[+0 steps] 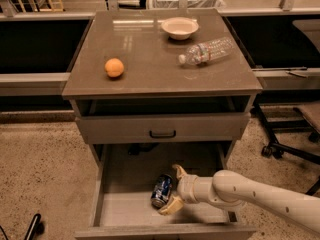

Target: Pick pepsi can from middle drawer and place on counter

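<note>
The pepsi can [162, 190] lies on its side on the pale floor of the open middle drawer [120, 211], near the middle. My gripper [173, 189] reaches in from the right on a white arm. Its tan fingers [178, 172] are spread, one behind the can and one in front of it, right against the can's right side. They are not closed on it. The counter [145, 59] is the glossy grey-brown top of the cabinet above.
On the counter sit an orange [114, 67] at the left, a white bowl [180, 27] at the back and a clear water bottle [206, 51] lying at the right. A closed drawer front with a black handle [162, 133] overhangs the open drawer. An office chair base [290, 144] stands at the right.
</note>
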Motion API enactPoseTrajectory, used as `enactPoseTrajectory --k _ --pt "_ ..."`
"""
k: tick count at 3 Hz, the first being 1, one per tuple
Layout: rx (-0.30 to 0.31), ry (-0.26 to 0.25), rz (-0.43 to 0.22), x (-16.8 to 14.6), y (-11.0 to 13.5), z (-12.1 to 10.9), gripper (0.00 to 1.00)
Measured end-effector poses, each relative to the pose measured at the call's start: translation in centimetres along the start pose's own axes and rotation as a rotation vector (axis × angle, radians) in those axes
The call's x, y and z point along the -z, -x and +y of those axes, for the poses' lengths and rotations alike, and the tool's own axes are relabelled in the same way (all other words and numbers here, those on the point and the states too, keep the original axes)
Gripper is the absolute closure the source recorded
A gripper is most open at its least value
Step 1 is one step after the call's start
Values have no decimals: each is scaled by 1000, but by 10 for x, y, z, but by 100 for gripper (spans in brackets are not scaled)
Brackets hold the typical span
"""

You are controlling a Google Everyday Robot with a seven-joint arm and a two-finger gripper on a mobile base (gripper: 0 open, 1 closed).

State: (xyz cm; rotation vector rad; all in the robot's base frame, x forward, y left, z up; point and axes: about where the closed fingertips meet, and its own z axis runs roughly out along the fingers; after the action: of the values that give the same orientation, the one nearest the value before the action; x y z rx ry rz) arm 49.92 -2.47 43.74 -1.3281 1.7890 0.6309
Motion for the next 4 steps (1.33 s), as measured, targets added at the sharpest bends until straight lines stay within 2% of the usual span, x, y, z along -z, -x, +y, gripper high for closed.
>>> enactPoseTrajectory --k 1,3,4 --pt "-41 6 -8 -11 -12 -9 0" --pt "-95 68 -9 -39 -29 -5 0" --pt "-103 79 -39 -51 -28 -3 25"
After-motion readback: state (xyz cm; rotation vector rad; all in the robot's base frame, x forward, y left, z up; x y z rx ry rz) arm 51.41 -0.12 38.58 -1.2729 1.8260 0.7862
